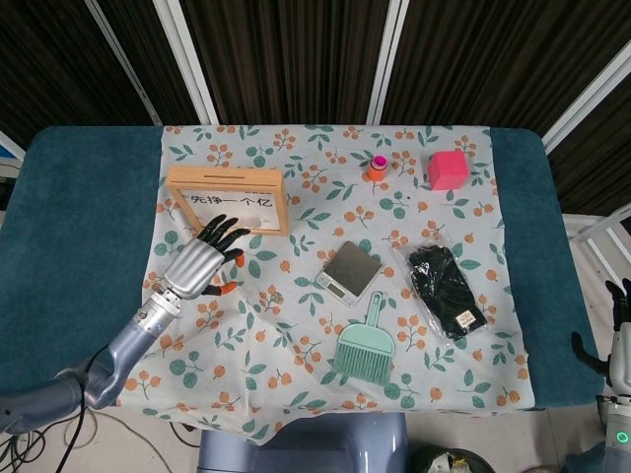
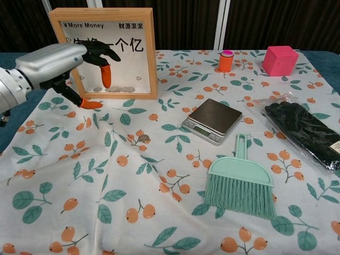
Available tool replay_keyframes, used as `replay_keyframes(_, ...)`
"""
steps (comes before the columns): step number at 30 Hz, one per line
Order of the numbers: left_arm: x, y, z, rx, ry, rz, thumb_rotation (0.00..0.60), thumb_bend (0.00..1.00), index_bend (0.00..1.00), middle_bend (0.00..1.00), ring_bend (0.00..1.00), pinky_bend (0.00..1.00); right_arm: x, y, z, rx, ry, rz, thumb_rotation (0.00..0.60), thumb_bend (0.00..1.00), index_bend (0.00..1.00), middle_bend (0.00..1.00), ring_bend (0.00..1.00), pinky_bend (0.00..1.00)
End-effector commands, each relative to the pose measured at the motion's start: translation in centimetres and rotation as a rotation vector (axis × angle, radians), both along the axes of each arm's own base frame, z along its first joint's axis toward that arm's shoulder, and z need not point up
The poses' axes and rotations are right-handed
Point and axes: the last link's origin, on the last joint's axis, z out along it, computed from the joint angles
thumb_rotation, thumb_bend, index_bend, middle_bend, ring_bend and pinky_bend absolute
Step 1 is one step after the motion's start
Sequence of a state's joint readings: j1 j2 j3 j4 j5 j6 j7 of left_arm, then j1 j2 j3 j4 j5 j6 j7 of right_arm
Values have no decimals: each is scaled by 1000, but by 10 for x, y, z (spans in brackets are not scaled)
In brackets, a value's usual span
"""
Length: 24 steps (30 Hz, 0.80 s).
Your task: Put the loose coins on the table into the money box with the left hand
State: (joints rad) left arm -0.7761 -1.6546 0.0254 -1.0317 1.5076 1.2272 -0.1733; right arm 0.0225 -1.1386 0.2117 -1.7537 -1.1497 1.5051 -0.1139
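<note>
Left hand [image 2: 58,62] above cloth, fingers apart, empty.
One small silver coin [image 2: 143,138] lies on wrinkled floral tablecloth [image 2: 159,212], right of the hand, nearer than the wooden-framed money box [image 2: 106,53]; a fold could make fingertips slip.

"¥More Money", "财源滚滚" on money box [image 2: 151,58]
</note>
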Motion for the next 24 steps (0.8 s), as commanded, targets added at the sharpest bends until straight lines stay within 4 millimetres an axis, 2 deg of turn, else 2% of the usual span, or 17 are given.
replay_keyframes(1, 6, 3, -10, -15, 19, -20, 600, 147, 497, 132, 0, 0, 0, 0, 0, 0, -1, -1, 600, 395, 117, 27, 50, 0)
replay_keyframes(7, 10, 5, -25, -23, 56, -46, 600, 139, 493, 132, 0, 0, 0, 0, 1, -4, -7, -4, 600, 395, 117, 27, 50, 0)
replay_keyframes(19, 2, 5, -52, -41, 103, -71, 600, 139, 493, 129, 0, 0, 0, 1, 1, -5, -14, -7, 600, 395, 117, 27, 50, 0)
replay_keyframes(24, -4, 3, -54, -54, 120, -83, 600, 139, 493, 125, 0, 0, 0, 1, 2, -6, -12, -8, 600, 394, 117, 27, 50, 0)
